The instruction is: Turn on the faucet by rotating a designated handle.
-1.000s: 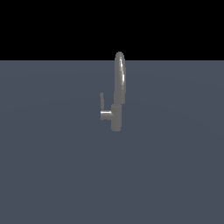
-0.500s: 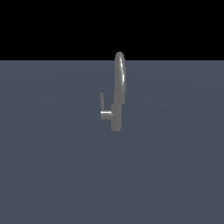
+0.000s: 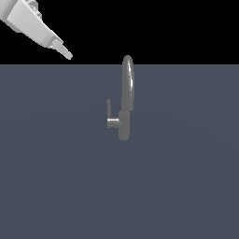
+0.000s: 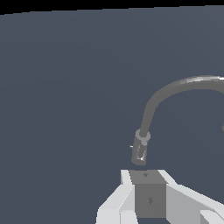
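Clearly approach phase, nothing touched yet. Faucet (image 3: 125, 112) stands upright near mid bench (image 3: 186, 186), tall arched spout (image 3: 128, 79) on short body. Handle (image 3: 109, 111) = thin lever upright on short stub, sticking out of body twd exterior view's left, well below spout top. Looks unturned, so task not started, by judgement.

In wrist view, spout curve (image 4: 175, 89) arcs across w/ faucet body just ahead of hand (image 4: 146, 192); handle made out there, in front of body.

Hand (image 3: 60, 46) sits high at exterior view's upper left, well apart from faucet and above handle level. One fingertip seen in exterior view, only finger bases in wrist view, so open or closed: can't tell. Holds nothing visible.

Next move, prob: come down and across twd handle from exterior view's left, line fingers up w/ lever, then push or pinch and rotate abt stub axis. Calls for care since lever is thin and sits near body and spout.

Room: bare bench all round faucet, no other items, plenty of free space on handle side. Only obstacles = spout arch above/beside lever, and bench surface below. Bench far edge runs along horizon behind faucet; near and side edges out of frame.
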Tool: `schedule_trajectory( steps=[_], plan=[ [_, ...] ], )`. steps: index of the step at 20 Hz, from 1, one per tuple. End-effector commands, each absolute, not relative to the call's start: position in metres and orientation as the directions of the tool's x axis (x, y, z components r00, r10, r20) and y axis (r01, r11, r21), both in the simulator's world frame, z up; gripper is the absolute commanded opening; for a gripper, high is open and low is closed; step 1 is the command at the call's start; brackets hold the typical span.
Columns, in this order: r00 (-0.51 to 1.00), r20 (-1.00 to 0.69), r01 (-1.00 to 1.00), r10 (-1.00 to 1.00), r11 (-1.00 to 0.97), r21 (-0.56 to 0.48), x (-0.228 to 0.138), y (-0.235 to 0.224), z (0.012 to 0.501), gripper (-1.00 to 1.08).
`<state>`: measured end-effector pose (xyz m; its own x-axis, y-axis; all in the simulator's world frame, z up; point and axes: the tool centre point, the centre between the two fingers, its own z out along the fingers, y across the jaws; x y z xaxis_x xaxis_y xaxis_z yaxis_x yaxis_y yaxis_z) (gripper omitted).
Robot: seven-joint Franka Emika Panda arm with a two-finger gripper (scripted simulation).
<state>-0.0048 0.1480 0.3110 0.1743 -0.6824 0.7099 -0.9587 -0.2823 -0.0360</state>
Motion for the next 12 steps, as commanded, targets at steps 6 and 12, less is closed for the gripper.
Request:
schedule_trajectory(
  steps=[6, 12],
  plan=[
    [0.072, 0.709, -0.993, -0.701, -0.12, -0.018, 0.021, 0.084, 0.217, -1.0],
    [0.021, 0.708, -0.999, -0.706, -0.038, -0.008, 0.026, 0.049, 0.173, -1.0]
  ],
)
